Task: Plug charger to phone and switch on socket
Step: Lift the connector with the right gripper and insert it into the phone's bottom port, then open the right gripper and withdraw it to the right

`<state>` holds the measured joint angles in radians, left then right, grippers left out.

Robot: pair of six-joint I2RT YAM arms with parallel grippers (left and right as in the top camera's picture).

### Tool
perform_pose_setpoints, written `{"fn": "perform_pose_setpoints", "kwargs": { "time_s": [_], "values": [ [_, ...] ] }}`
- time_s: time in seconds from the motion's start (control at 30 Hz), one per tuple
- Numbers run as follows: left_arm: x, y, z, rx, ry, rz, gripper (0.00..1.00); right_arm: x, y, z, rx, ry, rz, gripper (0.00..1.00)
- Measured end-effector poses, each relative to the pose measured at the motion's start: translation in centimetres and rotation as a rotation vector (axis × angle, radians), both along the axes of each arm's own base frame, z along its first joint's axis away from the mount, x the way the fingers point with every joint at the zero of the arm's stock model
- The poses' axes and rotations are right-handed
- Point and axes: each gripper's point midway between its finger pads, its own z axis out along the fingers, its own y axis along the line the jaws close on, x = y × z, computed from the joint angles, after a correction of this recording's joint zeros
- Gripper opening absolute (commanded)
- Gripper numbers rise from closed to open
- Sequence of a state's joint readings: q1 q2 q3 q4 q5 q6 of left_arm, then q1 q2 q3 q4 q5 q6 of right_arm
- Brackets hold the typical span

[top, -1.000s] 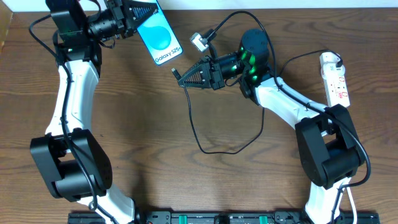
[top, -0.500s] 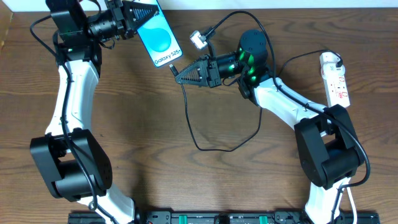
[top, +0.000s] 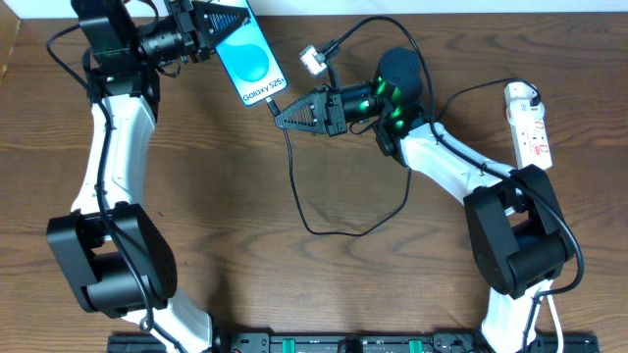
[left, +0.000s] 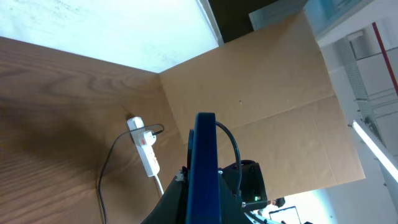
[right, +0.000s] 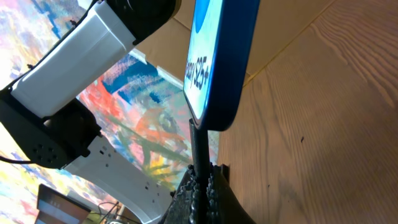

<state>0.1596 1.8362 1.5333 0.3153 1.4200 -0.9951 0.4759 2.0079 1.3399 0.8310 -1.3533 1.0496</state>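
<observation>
Phone (top: 252,61) at 11 o'clock over the desk (top: 294,294), clamped in the left gripper (top: 224,22); long axis runs 11-to-5, lower end toward 5. Right gripper (top: 279,120), closed on the charger (right: 199,146) plug, meets that end. Socket (top: 530,127) lies at 3 o'clock.

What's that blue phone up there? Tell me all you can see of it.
The phone is a slim rectangle with dark blue edges and a bright blue screen showing a darker circle and "Galaxy S25+". It hangs tilted above the table, screen facing up. The left gripper is shut on its top end. At its bottom edge the plug tip of the charger, held in the right gripper, meets the port; whether it is fully seated I cannot tell.
</observation>
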Motion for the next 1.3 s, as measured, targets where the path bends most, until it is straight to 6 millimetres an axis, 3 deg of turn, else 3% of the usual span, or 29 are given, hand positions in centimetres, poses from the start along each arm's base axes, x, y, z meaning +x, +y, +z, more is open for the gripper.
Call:
{"fn": "perform_pose_setpoints", "kwargs": {
  "time_s": [1.3],
  "values": [
    [0.01,0.42,0.07,0.013,-0.04,0.004,0.07,0.42,0.97,0.18,-0.009,0.083,-0.046,0.01]
  ]
}}
